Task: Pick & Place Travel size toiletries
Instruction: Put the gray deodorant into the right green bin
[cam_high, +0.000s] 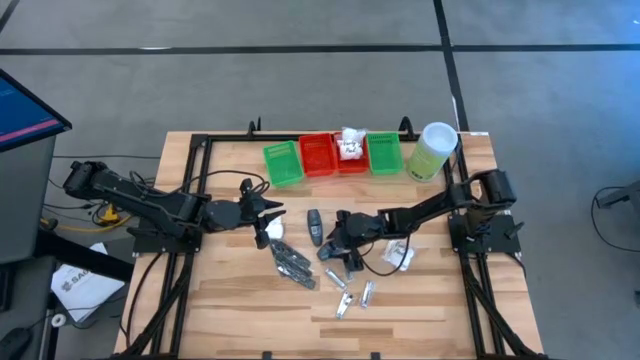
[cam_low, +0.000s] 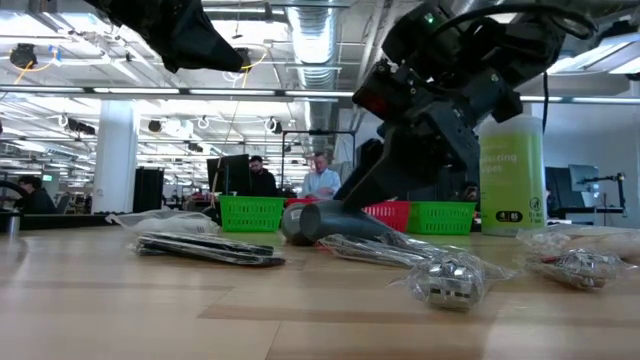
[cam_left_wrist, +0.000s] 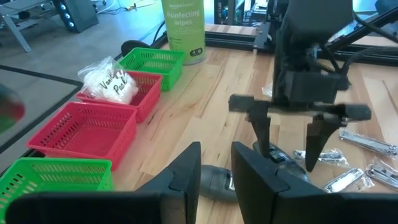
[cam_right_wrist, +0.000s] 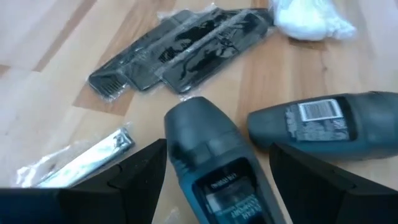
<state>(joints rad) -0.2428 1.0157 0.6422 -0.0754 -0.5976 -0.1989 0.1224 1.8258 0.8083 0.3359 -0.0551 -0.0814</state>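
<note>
At the centre of the high view, the right end effector (cam_high: 347, 252) hangs low over the wooden desk (cam_high: 220, 300), fingers spread wide around a dark grey oval deodorant piece (cam_right_wrist: 214, 163) lying flat; contact is hard to judge. A second dark grey oval piece (cam_right_wrist: 339, 126) lies just beside it. Black plastic combs in clear wrap (cam_right_wrist: 177, 45) and a white soft packet (cam_right_wrist: 311, 22) lie nearer the left end effector (cam_high: 268, 214), which hovers left of centre, slightly parted and empty. Another white packet (cam_left_wrist: 109, 82) sits in a red mesh tray (cam_left_wrist: 146, 93).
</note>
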